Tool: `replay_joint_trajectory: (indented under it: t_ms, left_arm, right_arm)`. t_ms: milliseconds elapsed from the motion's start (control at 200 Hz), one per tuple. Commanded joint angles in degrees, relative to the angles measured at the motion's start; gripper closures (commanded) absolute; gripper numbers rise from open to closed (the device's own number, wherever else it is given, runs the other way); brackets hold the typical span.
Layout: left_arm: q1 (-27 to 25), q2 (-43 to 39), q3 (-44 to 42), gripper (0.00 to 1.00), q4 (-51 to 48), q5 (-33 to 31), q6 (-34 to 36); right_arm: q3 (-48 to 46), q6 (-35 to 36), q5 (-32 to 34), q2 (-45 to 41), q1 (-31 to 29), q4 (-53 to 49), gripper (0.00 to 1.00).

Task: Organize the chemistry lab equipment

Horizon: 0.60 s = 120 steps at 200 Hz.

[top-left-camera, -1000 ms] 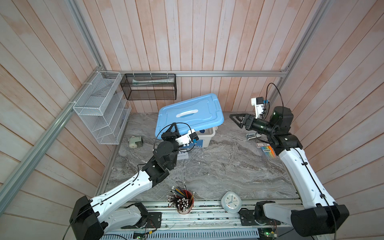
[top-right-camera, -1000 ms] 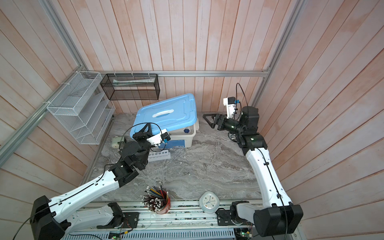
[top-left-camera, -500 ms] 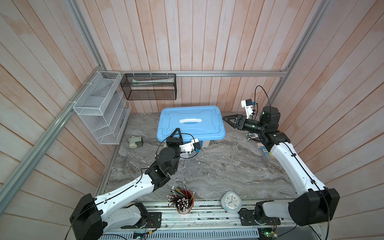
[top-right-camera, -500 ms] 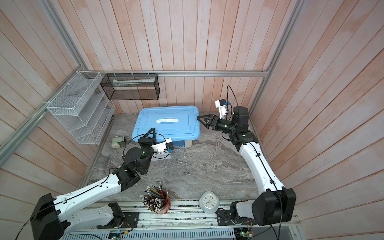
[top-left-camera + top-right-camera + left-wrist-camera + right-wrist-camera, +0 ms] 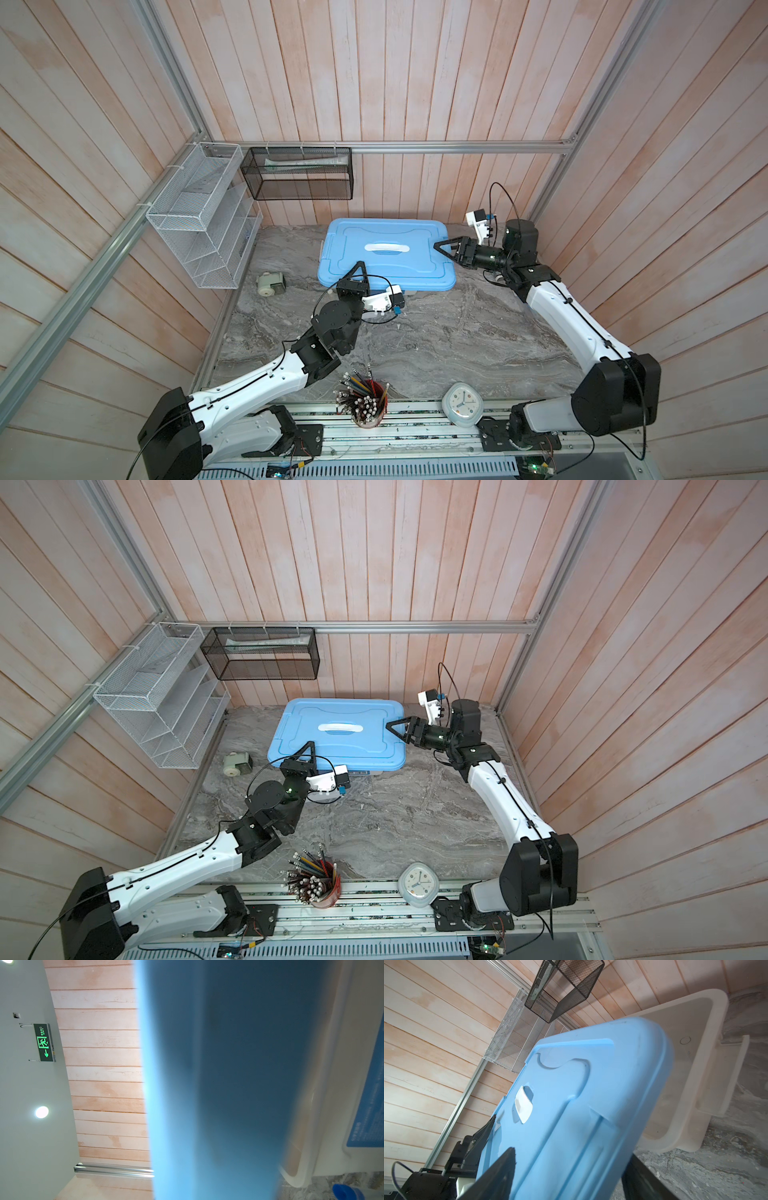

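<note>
A blue lid [image 5: 386,253] [image 5: 338,733] lies over the white bin [image 5: 695,1076], whose far corner stays uncovered in the right wrist view. My left gripper [image 5: 360,268] [image 5: 308,748] is shut on the lid's front edge, and blurred blue fills the left wrist view. My right gripper [image 5: 441,247] [image 5: 392,727] [image 5: 571,1178] is open, one finger above and one below the lid's right edge. A small blue cap [image 5: 346,1192] shows on the table beside the bin. A white test tube rack in front of the bin is mostly hidden by my left arm.
A white wire rack [image 5: 199,216] and a black mesh basket [image 5: 299,174] hang on the back walls. A small pale device [image 5: 270,284] sits left of the bin. A red cup of pencils [image 5: 365,401] and a white clock [image 5: 462,405] stand at the front edge.
The lid, tilted up a second ago, has come down flat over the bin with the left gripper still on it. The right gripper has reached the lid's right edge and its jaws have narrowed.
</note>
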<state>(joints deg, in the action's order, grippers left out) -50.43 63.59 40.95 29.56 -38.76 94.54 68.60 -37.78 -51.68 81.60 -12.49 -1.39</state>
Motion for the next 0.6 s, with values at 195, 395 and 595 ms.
replay_joint_trajectory:
  t_ms: [195,395,595]
  left_arm:
    - [-0.10,-2.09,-2.14,0.97,1.27,2.24,-2.82]
    - [-0.10,-0.86,-2.70,0.97,1.74,2.48,-2.98]
    - [-0.18,-0.32,-3.04,0.94,2.26,2.56,-2.35]
  right_arm:
    - [-2.51,-5.06,-3.86,0.49,-1.11,7.52,0.41]
    - [-4.56,-7.44,-4.66,-0.11,-2.18,9.92,0.53]
    - [-5.84,-10.32,-4.94,-0.55,-2.19,13.03,0.63]
